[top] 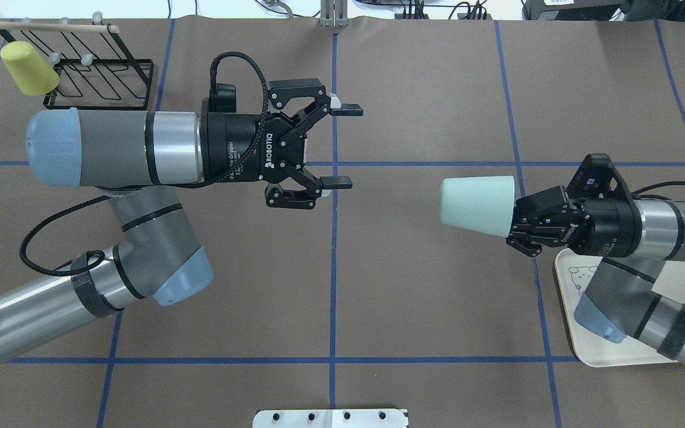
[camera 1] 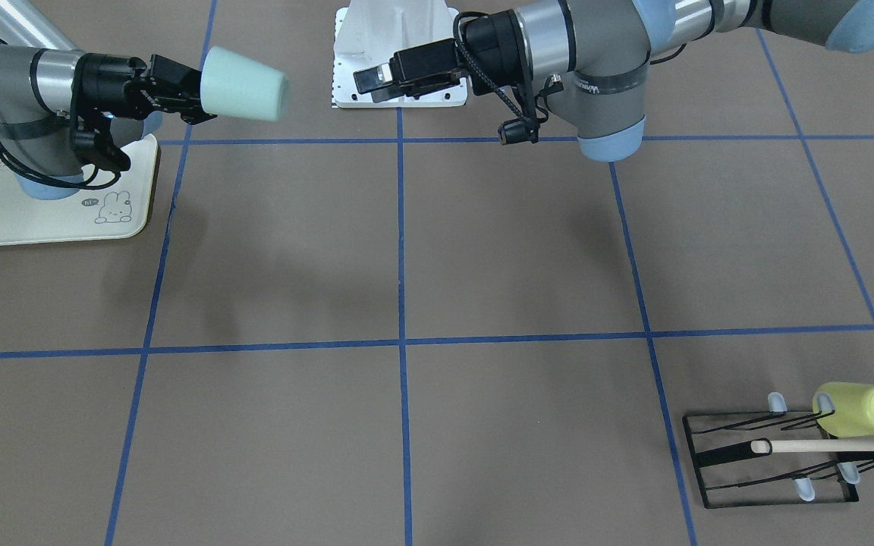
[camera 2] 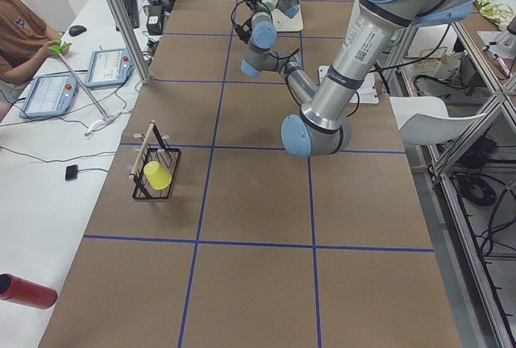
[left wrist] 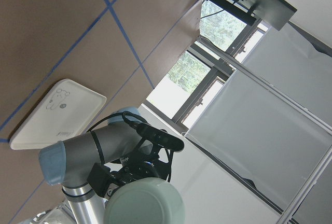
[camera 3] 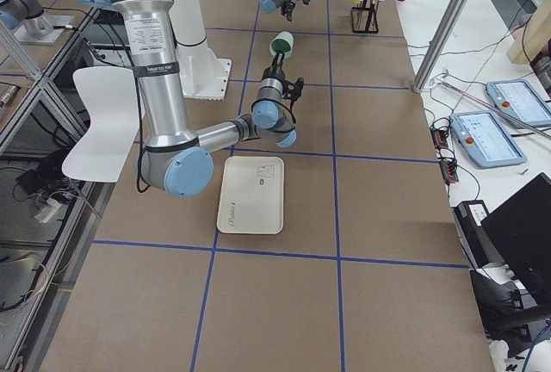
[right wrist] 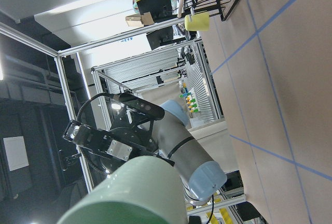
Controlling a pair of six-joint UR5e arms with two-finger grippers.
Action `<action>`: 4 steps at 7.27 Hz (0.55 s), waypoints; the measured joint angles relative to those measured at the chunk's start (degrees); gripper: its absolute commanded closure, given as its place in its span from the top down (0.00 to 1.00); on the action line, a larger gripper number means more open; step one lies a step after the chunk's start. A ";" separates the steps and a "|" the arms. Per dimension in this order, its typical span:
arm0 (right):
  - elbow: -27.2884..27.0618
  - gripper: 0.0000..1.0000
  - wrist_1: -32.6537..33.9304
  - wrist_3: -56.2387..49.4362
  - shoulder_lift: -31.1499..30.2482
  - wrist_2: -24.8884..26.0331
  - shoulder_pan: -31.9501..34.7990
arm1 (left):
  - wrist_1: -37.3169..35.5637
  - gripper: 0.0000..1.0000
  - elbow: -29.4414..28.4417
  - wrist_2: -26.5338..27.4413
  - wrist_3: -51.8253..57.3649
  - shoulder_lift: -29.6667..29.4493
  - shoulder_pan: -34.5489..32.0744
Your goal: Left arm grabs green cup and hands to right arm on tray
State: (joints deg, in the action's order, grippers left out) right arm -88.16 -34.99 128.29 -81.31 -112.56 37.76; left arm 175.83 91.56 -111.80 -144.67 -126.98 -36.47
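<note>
On the front camera I see the right gripper (camera 1: 196, 97) clamped on the wide rim end of the green cup (camera 1: 243, 83). It holds the cup sideways in the air, base toward the table's middle. The tray (camera 1: 50, 220) lies on the table under the right arm, and the cup hangs beside it, not over it. The left gripper (camera 1: 365, 80) faces the cup end-on.

Overhead, I see the left gripper's jaws spread wide with nothing between them, well apart from the cup. A yellow-green cup (top: 27, 68) hangs on a black wire rack (top: 99, 108) at the far left corner.

The left wrist camera shows me the green cup's closed base, with the right arm behind it. On the right wrist camera, the cup's side fills the lower frame.
</note>
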 measured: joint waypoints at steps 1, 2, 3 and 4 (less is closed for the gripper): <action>0.74 0.00 0.76 -4.21 -4.06 -1.15 0.35 | -2.12 1.00 0.01 -0.75 1.49 0.22 -0.92; 1.17 0.00 3.27 -9.88 -8.12 -2.85 0.65 | -4.25 1.00 -0.01 -2.70 3.08 0.29 -2.01; 1.20 0.00 7.57 -15.26 -10.67 -5.49 1.84 | -6.53 1.00 0.00 -4.79 4.90 0.31 -2.95; 1.03 0.00 12.50 -19.09 -11.78 -9.52 5.00 | -8.49 1.00 0.01 -5.85 6.40 0.33 -3.43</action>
State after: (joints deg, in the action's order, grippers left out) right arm -87.13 -22.49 109.20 -93.09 -122.08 42.75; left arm 167.34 91.57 -117.65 -138.27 -126.66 -39.89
